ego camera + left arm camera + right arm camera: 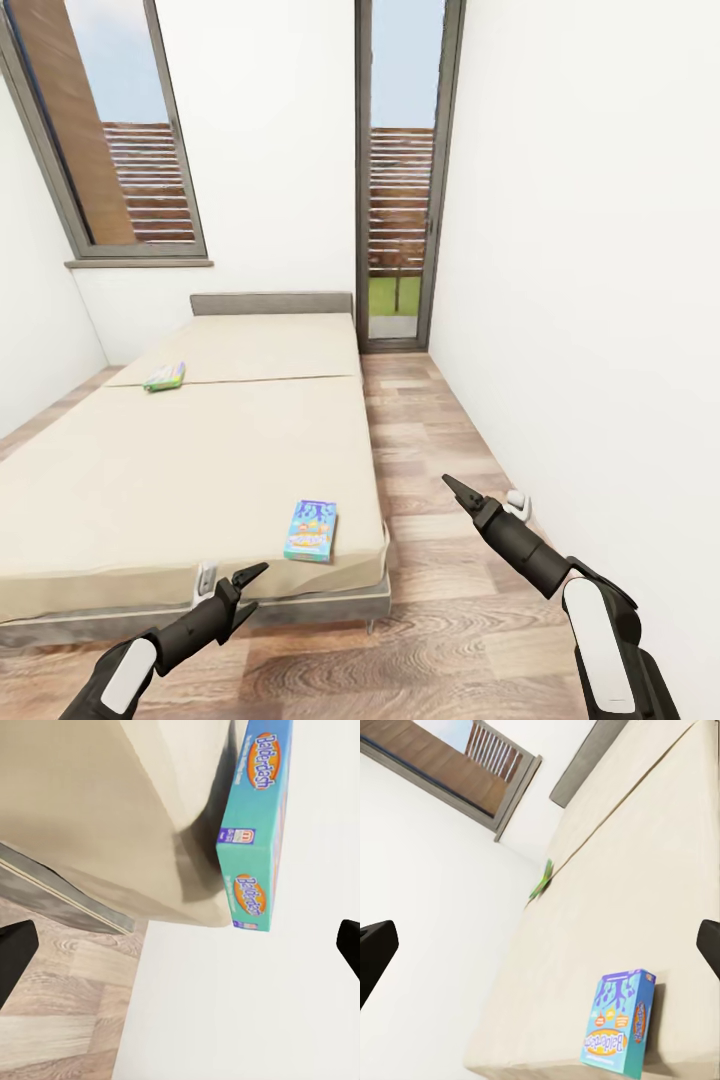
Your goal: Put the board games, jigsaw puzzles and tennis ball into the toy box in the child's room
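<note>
Two board games lie on the beige bed (200, 460). The light blue one (311, 531) (255, 832) (619, 1026) rests flat near the bed's front right corner. The green-edged one (164, 377) (541, 879) lies far back on the left, near the seam between the mattress halves. My left gripper (258, 585) (180, 952) is open and empty at the bed's front edge, a short way left of the blue box and below it. My right gripper (452, 486) (540, 952) hovers open and empty over the floor to the right of the bed. The table, toy box, jigsaw puzzles and tennis ball are out of view.
A strip of wood-plank floor (430, 470) runs between the bed and the white right wall. A small white piece by that wall is part of my right gripper's wrist. A grey headboard (271, 303) and tall dark-framed windows (400, 170) stand at the far end.
</note>
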Robot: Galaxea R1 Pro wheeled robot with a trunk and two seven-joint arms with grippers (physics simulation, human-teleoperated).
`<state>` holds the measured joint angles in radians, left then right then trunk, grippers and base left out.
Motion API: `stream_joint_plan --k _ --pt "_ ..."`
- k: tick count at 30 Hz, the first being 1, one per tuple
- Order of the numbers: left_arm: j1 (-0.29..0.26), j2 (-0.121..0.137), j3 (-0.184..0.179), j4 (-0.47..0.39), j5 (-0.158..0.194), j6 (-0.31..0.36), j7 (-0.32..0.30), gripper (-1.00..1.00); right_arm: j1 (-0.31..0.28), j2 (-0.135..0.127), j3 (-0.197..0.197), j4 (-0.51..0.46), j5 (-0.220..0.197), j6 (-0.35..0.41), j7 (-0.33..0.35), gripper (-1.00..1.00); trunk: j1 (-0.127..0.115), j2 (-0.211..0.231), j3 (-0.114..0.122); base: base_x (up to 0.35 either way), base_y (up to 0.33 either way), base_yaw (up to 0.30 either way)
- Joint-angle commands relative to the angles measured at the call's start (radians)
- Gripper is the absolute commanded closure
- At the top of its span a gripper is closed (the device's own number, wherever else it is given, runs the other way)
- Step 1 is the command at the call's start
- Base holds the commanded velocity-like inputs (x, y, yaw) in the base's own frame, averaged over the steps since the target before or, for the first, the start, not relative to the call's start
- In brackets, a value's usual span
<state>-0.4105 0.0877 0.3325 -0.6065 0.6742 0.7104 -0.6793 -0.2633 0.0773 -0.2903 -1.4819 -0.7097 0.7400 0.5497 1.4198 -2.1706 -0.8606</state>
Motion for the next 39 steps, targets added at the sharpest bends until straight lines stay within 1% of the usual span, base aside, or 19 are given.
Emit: stream_joint_plan --k 1,7,13,19,27,39 --pt "-0.001 0.000 0.003 0.000 0.001 0.006 -0.002 -1.00 -0.001 0.001 -0.003 0.000 -0.002 0.007 0.003 -1.00 0.000 0.000 -0.001 0.132 -0.181 0.000" --pt "-0.001 0.000 0.003 0.000 -0.001 0.003 -0.002 -1.00 -0.001 0.001 -0.003 0.000 -0.002 0.008 0.003 -1.00 0.000 0.000 -0.001 0.078 -0.104 0.000" --pt "-0.001 0.000 0.000 0.000 0.004 -0.022 -0.002 -1.00 -0.001 0.001 -0.003 0.000 -0.002 0.007 0.003 -1.00 0.000 0.000 -0.001 0.012 -0.016 0.000" --pt "-0.001 0.000 -0.001 -0.001 0.006 -0.027 -0.002 -1.00 -0.001 0.001 -0.003 0.000 -0.002 0.008 0.003 -1.00 0.000 0.000 -0.001 0.002 -0.003 0.000" --pt "-0.001 0.000 0.000 0.000 0.007 -0.028 -0.002 -1.00 -0.001 0.001 -0.003 0.000 -0.002 0.008 0.003 -1.00 0.031 -0.056 -0.026 0.000 0.000 0.000" --pt "-0.001 0.000 0.002 -0.001 0.007 -0.028 -0.003 -1.00 -0.001 0.001 -0.003 0.000 -0.002 0.008 0.003 -1.00 0.031 -0.056 -0.026 0.000 0.000 0.000"
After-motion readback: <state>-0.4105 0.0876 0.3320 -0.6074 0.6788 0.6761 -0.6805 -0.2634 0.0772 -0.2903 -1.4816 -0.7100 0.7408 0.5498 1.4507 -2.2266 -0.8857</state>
